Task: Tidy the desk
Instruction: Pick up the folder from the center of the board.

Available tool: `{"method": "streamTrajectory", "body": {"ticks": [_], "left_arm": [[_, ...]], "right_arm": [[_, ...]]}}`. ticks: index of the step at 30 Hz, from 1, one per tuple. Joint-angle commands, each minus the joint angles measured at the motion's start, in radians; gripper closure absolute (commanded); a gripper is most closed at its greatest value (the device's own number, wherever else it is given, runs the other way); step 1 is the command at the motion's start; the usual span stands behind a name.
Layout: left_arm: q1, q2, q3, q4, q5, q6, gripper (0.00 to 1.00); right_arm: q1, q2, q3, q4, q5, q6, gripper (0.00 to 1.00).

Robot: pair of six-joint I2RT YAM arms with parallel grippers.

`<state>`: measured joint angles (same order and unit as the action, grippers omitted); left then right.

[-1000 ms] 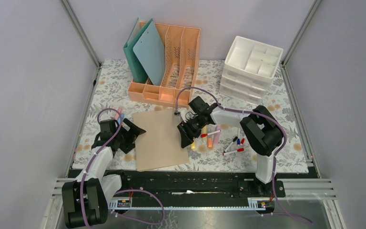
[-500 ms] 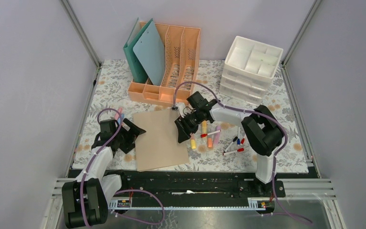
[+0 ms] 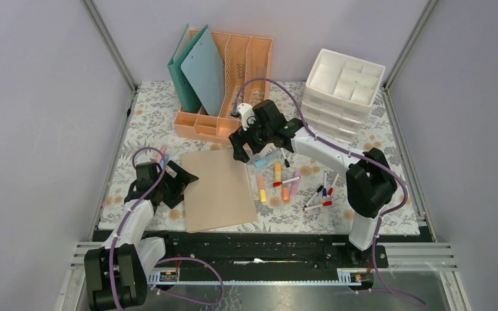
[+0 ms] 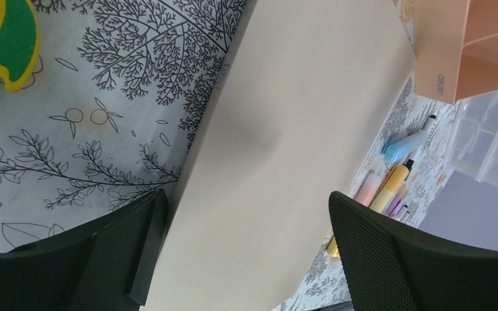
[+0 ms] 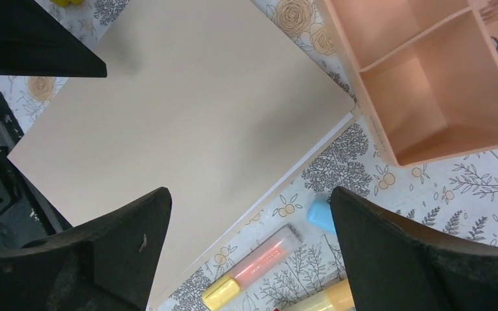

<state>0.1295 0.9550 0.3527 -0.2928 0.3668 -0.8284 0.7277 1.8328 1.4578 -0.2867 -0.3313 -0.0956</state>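
Note:
The desk [image 3: 389,155] is a tabletop under a leaf-and-flower cloth. A tan folder [image 3: 217,188] lies flat on it at the front middle. My left gripper [image 3: 180,181] sits low at the folder's left edge. In the left wrist view the left gripper [image 4: 246,259] is open, with the folder [image 4: 285,129] lying beneath the gap. My right gripper [image 3: 243,146] hangs open above the folder's far right corner. The right wrist view shows the right gripper [image 5: 249,253] with nothing between its jaws, and a pink highlighter [image 5: 253,259] on the cloth below.
A peach file rack [image 3: 233,84] holding teal folders [image 3: 201,71] stands at the back. A white drawer unit [image 3: 340,91] is at back right. Several highlighters [image 3: 277,172] and markers [image 3: 318,194] lie scattered right of the tan folder. A blue highlighter [image 3: 266,159] lies near the rack.
My right gripper has risen from the highlighters and moved back toward the peach rack, with its jaws now wider. The left arm has not moved.

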Motion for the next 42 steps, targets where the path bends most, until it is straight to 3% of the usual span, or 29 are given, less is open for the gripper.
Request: {"method": "streamTrajectory", "body": {"ticks": [1,2,5,9,15,20,24,30,36,42], "left_arm": [[-0.005,-0.032,0.002,0.021,0.017,0.002,0.01],[-0.005,-0.035,0.002,0.02,0.018,0.002,0.01],[-0.006,-0.044,-0.001,0.025,0.028,-0.001,0.01],[-0.009,-0.055,-0.008,0.032,0.034,-0.003,0.01],[-0.012,-0.023,-0.013,0.055,0.064,0.001,0.01],[-0.012,-0.005,-0.006,0.056,0.071,0.008,0.01],[-0.012,0.002,-0.006,0.057,0.07,0.008,0.01],[-0.014,0.01,-0.003,0.054,0.074,0.006,0.01],[-0.071,0.051,0.044,-0.041,-0.056,0.012,0.01],[-0.084,0.073,0.054,-0.06,-0.101,0.015,0.01]], "right_arm": [[-0.001,-0.01,0.013,-0.019,-0.061,0.075,0.0],[-0.005,-0.004,-0.003,-0.008,-0.167,0.124,0.0],[-0.003,0.003,-0.096,0.081,-0.255,0.268,0.0],[-0.003,0.013,-0.172,0.14,-0.137,0.365,0.02],[-0.004,0.084,-0.165,0.157,-0.038,0.416,0.15],[-0.004,0.167,-0.129,0.123,-0.026,0.407,0.34],[-0.002,0.204,-0.108,0.085,-0.005,0.391,0.42],[-0.004,0.226,-0.1,0.058,0.014,0.376,0.43],[-0.003,0.208,-0.089,0.038,0.063,0.335,0.43],[-0.001,0.139,-0.091,0.036,0.17,0.26,0.41]]}}
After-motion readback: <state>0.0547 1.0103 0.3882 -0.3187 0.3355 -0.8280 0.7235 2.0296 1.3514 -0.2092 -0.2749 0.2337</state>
